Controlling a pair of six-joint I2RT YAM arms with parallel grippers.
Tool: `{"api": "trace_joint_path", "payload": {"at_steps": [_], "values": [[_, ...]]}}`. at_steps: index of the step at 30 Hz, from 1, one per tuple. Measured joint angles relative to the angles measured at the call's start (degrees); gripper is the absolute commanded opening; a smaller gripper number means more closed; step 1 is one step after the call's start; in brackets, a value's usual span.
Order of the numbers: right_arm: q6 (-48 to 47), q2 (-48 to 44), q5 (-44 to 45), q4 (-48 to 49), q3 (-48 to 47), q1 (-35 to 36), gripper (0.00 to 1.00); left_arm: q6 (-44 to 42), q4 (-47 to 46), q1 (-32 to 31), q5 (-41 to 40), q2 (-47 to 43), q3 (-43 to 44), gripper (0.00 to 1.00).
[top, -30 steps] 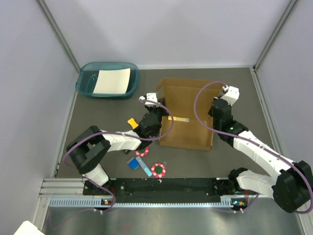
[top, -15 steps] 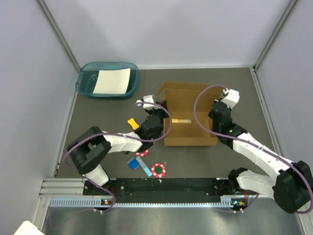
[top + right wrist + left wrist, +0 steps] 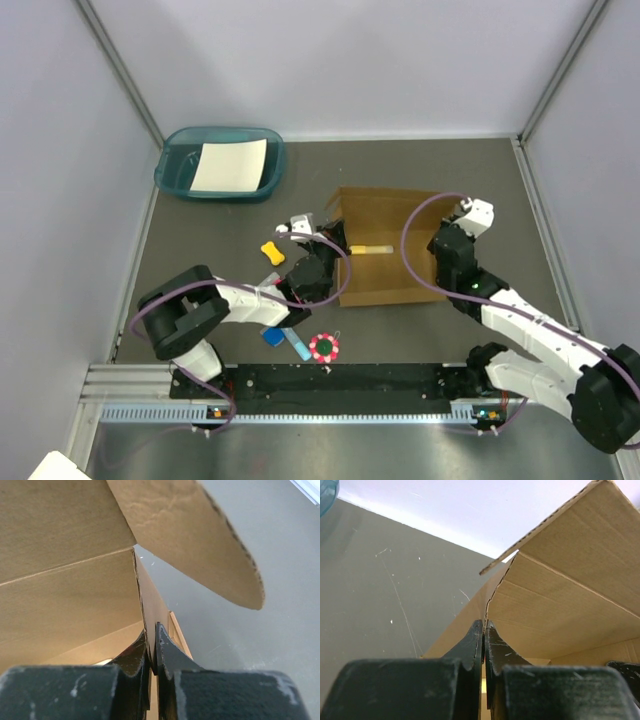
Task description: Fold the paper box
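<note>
A brown paper box (image 3: 390,275), partly folded with its walls raised, sits in the middle of the dark table (image 3: 480,180) between two robot arms. The left tool (image 3: 484,630) is pressed together, pinching the box's left wall. The right tool (image 3: 152,636) pinches the right wall, below a rounded flap (image 3: 200,535).

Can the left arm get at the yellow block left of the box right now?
Probably not yet: its fingers are shut on the paper box's left wall; the yellow block itself lies uncovered nearby.
</note>
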State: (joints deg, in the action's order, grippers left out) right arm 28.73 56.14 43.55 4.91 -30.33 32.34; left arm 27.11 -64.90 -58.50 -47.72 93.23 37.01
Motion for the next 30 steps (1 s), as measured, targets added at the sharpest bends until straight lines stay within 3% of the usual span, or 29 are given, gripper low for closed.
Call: {"api": "trace_joint_path", "payload": {"at_steps": [8,19,24,30], "values": [[2.0,-3.0,0.6,-0.8,2.6,0.9,0.0,3.2,-3.3,-2.7,-1.0,-1.7,-4.3,0.0],[3.9,-6.3,0.0,-1.9,5.7,1.3,0.0,9.5,1.9,-3.0,0.3,-4.9,-4.9,0.0],[4.4,-6.9,-0.3,-2.3,5.9,1.5,0.0,7.5,2.7,-3.0,0.2,-4.9,-4.3,0.0],[6.6,-7.0,1.4,-3.5,5.9,3.8,0.0,-1.2,0.0,-2.1,0.4,-2.7,-3.6,0.0]]}}
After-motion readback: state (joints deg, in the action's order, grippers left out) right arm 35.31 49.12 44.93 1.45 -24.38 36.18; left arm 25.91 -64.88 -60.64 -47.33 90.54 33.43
